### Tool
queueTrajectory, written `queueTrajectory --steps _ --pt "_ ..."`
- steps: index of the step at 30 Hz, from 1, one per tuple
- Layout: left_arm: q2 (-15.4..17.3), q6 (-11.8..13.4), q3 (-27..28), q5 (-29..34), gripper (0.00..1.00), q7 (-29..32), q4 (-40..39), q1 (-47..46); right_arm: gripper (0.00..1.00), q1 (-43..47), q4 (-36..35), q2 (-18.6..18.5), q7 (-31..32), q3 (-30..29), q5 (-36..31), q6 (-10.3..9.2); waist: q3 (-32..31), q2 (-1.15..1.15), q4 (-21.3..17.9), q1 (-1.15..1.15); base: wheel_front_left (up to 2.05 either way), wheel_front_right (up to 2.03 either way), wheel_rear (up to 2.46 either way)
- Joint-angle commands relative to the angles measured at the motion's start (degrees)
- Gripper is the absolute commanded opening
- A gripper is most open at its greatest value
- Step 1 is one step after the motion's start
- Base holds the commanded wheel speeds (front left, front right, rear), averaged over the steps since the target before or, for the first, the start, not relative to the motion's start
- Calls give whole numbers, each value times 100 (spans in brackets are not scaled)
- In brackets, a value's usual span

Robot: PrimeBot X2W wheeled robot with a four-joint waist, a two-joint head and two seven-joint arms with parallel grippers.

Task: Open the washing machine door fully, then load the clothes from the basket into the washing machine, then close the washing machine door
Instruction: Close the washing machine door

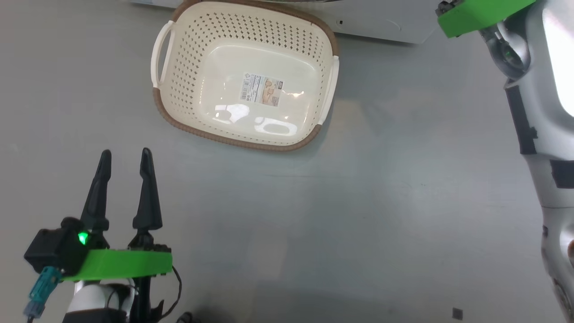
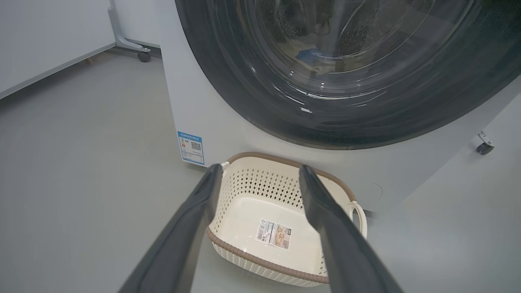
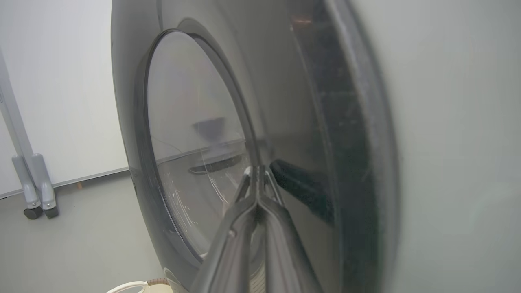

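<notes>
"On the floor, head view: findings?"
"The basket stands just before the washing machine, with its label showing. Left tool is spread, apart from the basket."
"Left wrist view?"
"The washing machine door lies close against the machine front. The clothes show behind its glass."
"Right wrist view?"
"Right tool is pressed together, tips at the door's black ring. I cannot tell whether they touch."

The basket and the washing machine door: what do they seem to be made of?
The basket looks like moulded cream plastic, glossy: light glares on its bottom, and its sides are perforated. The washing machine door has a glossy black ring, probably plastic, around a clear window, glass or plastic, with reflections.
</notes>
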Motion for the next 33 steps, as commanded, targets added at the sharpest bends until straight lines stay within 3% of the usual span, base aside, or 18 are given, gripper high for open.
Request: queueTrajectory --steps 1,11,14,17,19,23,33 --pt "168 2 226 -8 100 -39 -121 15 0 -42 -175 20 -12 -155 18 -78 -103 0 -86 0 0 0 0" --pt "212 2 386 -25 100 -39 92 -30 0 648 -440 112 -12 -35 182 -78 -582 0 -377 0 0 0 0" --pt "197 2 452 -44 100 -39 172 -28 32 925 -566 114 -12 -7 222 -78 -771 0 -471 0 0 0 0" --pt "184 2 500 -64 100 -39 227 -22 55 1209 -675 120 -12 -19 258 -78 -969 0 -553 0 0 0 0" --pt "186 2 518 -64 100 -39 273 -2 77 1402 -729 119 -12 -19 261 -78 -1118 0 -611 0 0 0 0" --pt "169 2 578 -112 100 -39 334 80 100 1822 -888 128 -12 2 301 -78 -1426 0 -715 0 0 0 0" --pt "73 2 784 -44 100 -39 470 439 100 3085 -1337 93 -12 30 400 -78 -2145 0 -944 0 0 0 0"
